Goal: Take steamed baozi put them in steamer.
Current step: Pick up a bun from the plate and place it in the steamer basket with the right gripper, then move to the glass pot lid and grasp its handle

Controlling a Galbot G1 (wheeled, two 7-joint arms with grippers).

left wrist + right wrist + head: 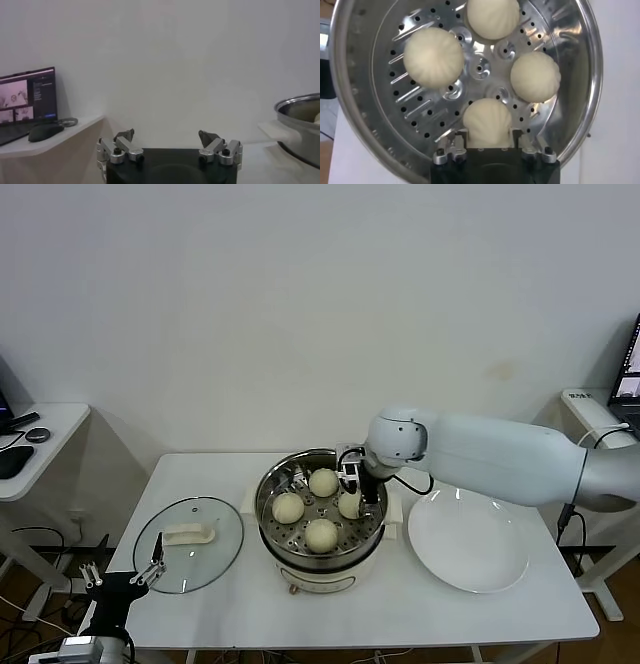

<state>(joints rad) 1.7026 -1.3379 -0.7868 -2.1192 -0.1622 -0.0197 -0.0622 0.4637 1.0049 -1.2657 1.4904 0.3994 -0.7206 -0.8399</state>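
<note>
Several cream-white steamed baozi lie on the perforated tray inside the steamer point(268, 489), a shiny steel pot on a cream base at the table's middle. In the right wrist view, three of them point(433, 56) point(493, 17) point(535, 76) lie free in the steamer point(350, 100). The one nearest the camera point(487, 117) rests on the tray between my right gripper's point(490, 132) fingers. Those fingers stand open, close beside its flanks. In the head view the right gripper point(352, 496) reaches down into the pot's right side. My left gripper point(125, 572) point(167, 134) hangs open and empty off the table's front left corner.
A round glass lid point(188, 544) with a cream handle lies left of the steamer. A flat white plate point(468, 542) sits to its right. Side tables stand at both ends; the left one carries a laptop point(27, 95) and a mouse point(44, 131).
</note>
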